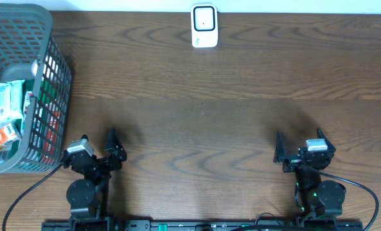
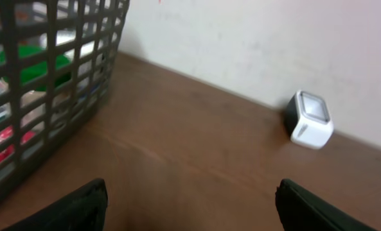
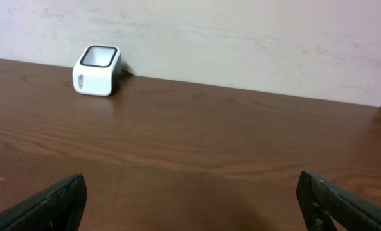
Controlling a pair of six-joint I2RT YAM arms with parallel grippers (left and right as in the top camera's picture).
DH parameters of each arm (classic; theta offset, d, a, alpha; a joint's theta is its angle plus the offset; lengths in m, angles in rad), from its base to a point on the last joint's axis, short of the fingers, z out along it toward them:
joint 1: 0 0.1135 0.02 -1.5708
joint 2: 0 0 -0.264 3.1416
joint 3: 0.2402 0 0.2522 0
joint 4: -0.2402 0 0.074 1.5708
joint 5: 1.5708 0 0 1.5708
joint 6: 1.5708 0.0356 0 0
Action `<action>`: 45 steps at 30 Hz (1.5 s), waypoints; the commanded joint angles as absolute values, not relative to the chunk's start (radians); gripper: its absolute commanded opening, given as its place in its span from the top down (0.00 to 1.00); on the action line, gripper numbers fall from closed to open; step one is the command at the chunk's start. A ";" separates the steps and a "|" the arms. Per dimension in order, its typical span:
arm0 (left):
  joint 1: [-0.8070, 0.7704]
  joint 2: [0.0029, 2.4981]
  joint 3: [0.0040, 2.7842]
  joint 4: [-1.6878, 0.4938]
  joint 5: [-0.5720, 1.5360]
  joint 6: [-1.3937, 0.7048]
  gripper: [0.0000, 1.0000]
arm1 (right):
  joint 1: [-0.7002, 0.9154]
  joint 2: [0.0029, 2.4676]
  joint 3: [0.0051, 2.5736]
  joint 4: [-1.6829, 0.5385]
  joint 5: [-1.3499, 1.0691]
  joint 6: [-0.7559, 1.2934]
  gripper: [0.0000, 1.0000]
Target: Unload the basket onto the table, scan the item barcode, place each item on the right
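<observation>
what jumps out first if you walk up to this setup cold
The dark mesh basket at the left edge of the table, stuffed with colourful packets, grabs the eye first. Next comes the small white scanner, standing alone at the middle of the far edge by the wall. Near the front, the left gripper and right gripper both sit open, holding nothing.
</observation>
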State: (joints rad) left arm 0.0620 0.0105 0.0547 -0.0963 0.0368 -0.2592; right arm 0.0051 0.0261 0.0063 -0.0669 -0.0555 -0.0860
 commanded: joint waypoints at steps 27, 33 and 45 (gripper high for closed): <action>0.067 0.952 1.398 -1.001 0.066 -0.130 0.16 | 0.006 0.027 0.006 -0.072 -0.054 -0.072 0.01; 0.067 1.286 1.871 -1.333 0.066 -0.126 0.16 | 0.006 0.027 0.006 -0.072 -0.054 -0.072 0.01; 0.126 1.648 2.341 -1.449 0.078 -0.086 0.16 | 0.006 0.027 0.006 -0.071 -0.054 -0.072 0.01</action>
State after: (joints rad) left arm 0.1219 1.6432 2.3112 -1.4715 0.0673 -0.0994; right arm 0.0051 0.0280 0.0063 -0.0673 -0.0555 -0.0856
